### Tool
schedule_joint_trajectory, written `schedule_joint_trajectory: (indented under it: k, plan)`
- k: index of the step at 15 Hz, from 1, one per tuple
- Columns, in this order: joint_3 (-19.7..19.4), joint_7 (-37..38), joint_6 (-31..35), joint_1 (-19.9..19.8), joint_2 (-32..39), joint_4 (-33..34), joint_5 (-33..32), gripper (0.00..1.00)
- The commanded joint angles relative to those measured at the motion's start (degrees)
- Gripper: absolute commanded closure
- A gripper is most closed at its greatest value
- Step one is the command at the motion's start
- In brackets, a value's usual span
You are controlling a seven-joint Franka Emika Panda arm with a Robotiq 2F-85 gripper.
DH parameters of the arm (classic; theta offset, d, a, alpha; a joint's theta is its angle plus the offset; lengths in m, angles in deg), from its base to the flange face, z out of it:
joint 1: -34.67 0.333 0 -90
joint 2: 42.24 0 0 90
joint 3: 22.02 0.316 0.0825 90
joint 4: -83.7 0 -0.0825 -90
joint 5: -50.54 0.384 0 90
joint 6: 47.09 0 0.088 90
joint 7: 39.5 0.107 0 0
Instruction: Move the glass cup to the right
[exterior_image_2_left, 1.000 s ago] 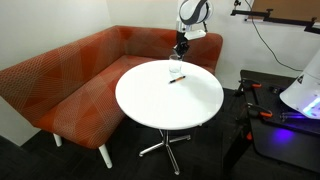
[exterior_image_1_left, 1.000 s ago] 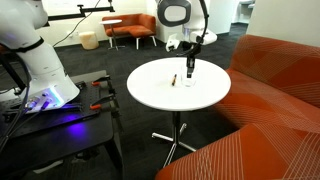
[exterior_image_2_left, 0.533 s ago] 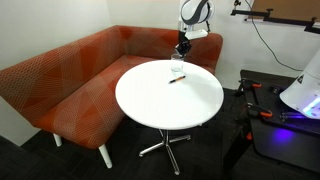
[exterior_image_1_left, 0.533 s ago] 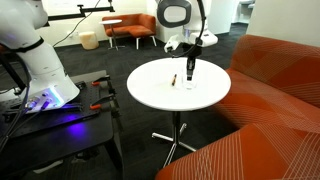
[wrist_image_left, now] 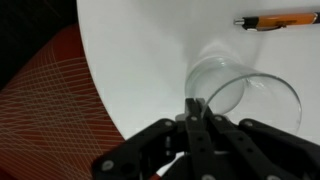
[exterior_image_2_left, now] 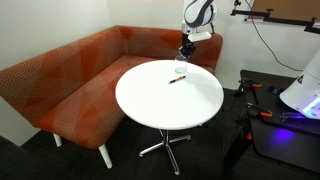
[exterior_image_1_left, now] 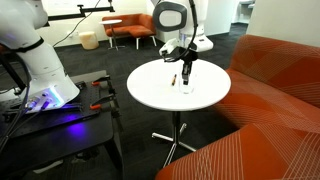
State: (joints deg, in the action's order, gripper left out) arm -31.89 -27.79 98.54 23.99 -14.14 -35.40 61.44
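The glass cup (wrist_image_left: 240, 90) stood upright on the round white table (wrist_image_left: 150, 40), close to the table's rim on the side nearest the orange sofa (wrist_image_left: 40, 100). It was so clear that in both exterior views it showed only as a faint glint (exterior_image_1_left: 187, 86) (exterior_image_2_left: 180, 70) under the arm's tip. In the wrist view its open mouth faced the camera, with the base just beyond it.

The gripper (wrist_image_left: 196, 103) hung straight down over the cup, its two dark fingers (wrist_image_left: 188, 118) drawn nearly together. They seemed to pinch the cup's near wall at the rim, one finger on each side of the glass. From across the room, the gripper (exterior_image_1_left: 186, 74) came down right on top of the cup in both exterior views (exterior_image_2_left: 182, 60).

A thin orange-brown pen (wrist_image_left: 278, 20) lay flat on the table, a little apart from the cup and further in from the rim. It showed as a short dark stroke in both exterior views (exterior_image_1_left: 172, 79) (exterior_image_2_left: 176, 80). The sofa (exterior_image_2_left: 70, 80) curved around the far side of the table.
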Motion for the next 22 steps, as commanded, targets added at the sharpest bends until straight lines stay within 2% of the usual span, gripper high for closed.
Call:
schedule_joint_trajectory:
  k: [1,2,3,4,6,11,14,18,22]
  plan:
    - [-1.03,2.44,1.87,1.12,-3.21,-3.44,-0.54,0.99]
    - [-1.13,2.54,1.97,1.21,-3.36,-3.64,-0.59,0.95]
    - [-1.19,2.62,1.99,1.3,-3.49,-3.74,-0.67,0.7]
    - [-1.23,2.7,2.0,1.38,-3.57,-3.81,-0.74,0.7]
    - [-1.53,3.3,2.31,1.9,-4.3,-4.37,-1.19,0.59]
    - [-2.66,7.35,2.31,4.2,-8.07,-6.86,-3.91,0.2]
    - [-3.8,10.92,2.41,6.38,-11.13,-9.06,-7.22,0.01]
    - [-4.75,16.37,3.1,9.69,-16.52,-12.16,-14.88,0.0]
    - [-4.23,23.52,3.25,12.81,-22.81,-14.25,-27.66,0.0]
